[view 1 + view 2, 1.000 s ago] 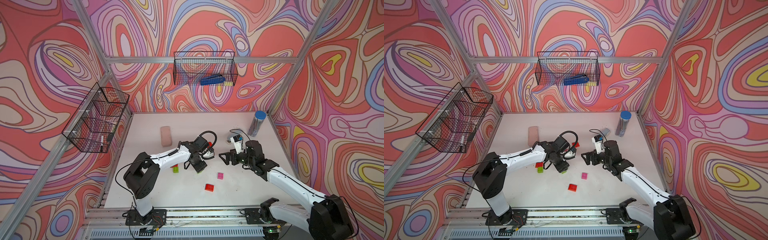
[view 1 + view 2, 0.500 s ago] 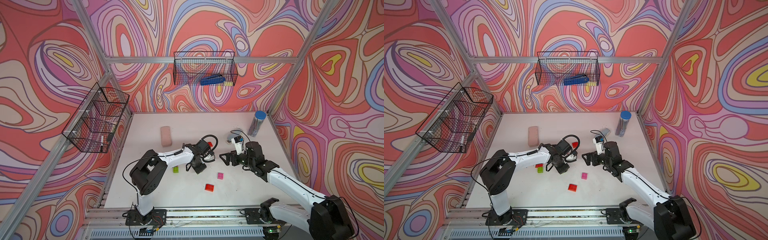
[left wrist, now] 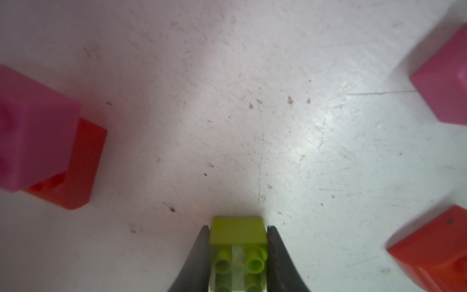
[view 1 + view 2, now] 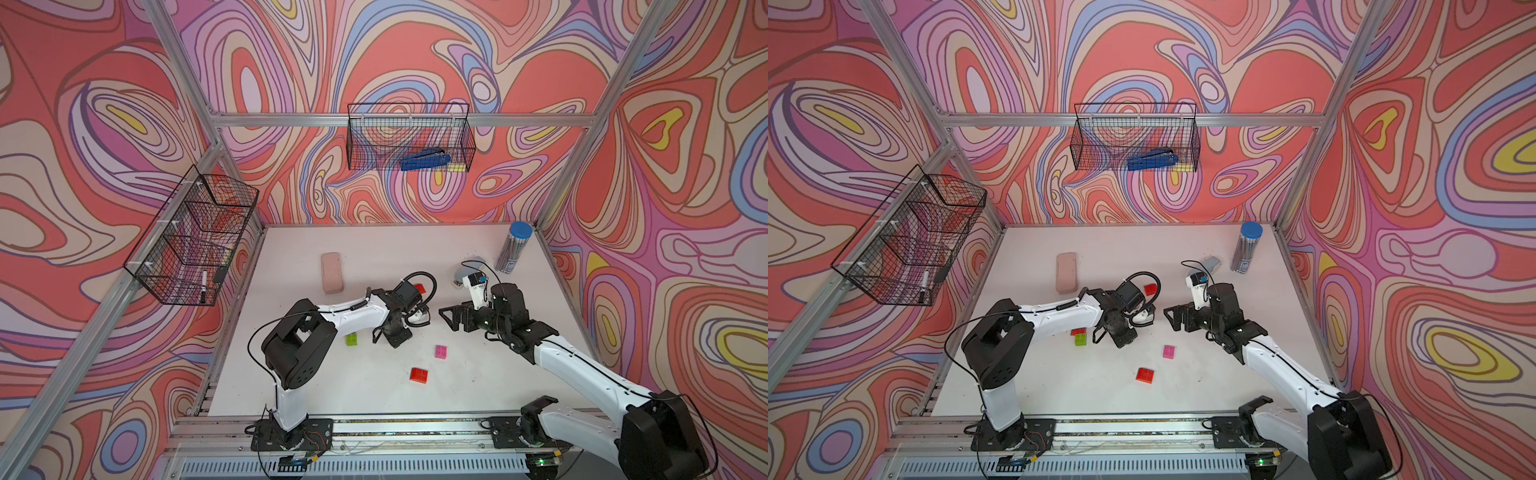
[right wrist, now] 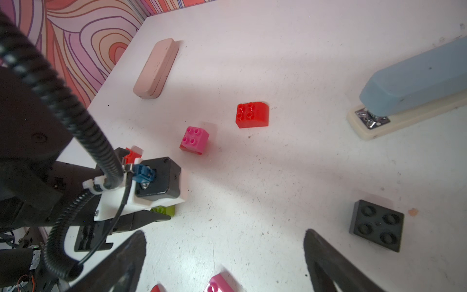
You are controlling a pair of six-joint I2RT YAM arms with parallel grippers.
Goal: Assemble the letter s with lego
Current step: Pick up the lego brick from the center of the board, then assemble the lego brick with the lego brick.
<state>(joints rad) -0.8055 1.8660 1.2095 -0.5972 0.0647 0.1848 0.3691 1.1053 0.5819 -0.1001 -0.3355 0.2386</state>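
As left gripper (image 3: 238,227) is pinching lime green brick (image 3: 237,237) midway between surface's (image 3: 252,126) side edges, right gripper (image 5: 225,232) gaping empty, we are judging pickup underway; next move calling for straight lift.

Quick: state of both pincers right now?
Left pincer: closed on a small lime green studded plastic brick.
Right pincer: open, holding nothing.

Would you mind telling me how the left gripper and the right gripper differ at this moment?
The left gripper is shut on a lime brick; the right gripper is open and empty. The left gripper is down at the table; the right gripper is held above it. Both have dark, tapered fingers.
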